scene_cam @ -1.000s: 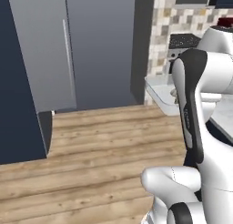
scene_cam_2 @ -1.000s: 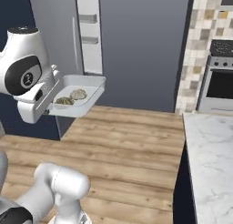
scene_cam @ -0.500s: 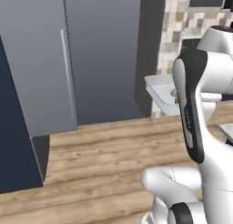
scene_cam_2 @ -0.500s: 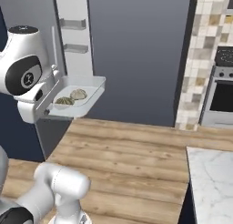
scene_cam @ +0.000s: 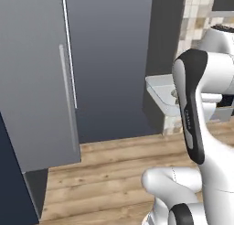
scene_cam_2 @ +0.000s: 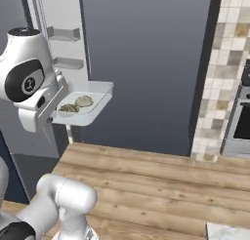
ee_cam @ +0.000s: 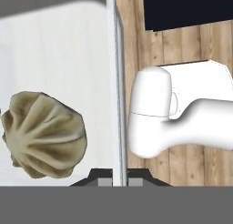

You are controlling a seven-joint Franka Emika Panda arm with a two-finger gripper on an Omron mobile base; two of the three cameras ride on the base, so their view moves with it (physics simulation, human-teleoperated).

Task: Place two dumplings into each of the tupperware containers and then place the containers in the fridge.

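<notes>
Although the brief moment offers no readable writing, brand or label anywhere, the count of things is plain. One tupperware container (scene_cam_2: 87, 104), a shallow pale square box, is held in the air by the gripper (ee_cam: 119, 176), whose jaws are pressed together on the box's thin wall, as the hand view shows at its lower edge. Two dumplings (scene_cam_2: 76, 104) lie side by side inside the box, near its left side in the right base view; one of them, pleated and beige-green (ee_cam: 44, 135), sits close to the pinched wall in the hand view. The box hangs above the wooden floor (scene_cam_2: 161, 185), just in front of the fridge (scene_cam: 91, 59), tall and grey. The fridge's left door (scene_cam: 36, 82), with one long vertical handle, stands swung open, and two small pale shelves (scene_cam_2: 63, 48) show beside it in the right base view. In the left base view, part of the box (scene_cam: 161, 95) shows behind the arm.
</notes>
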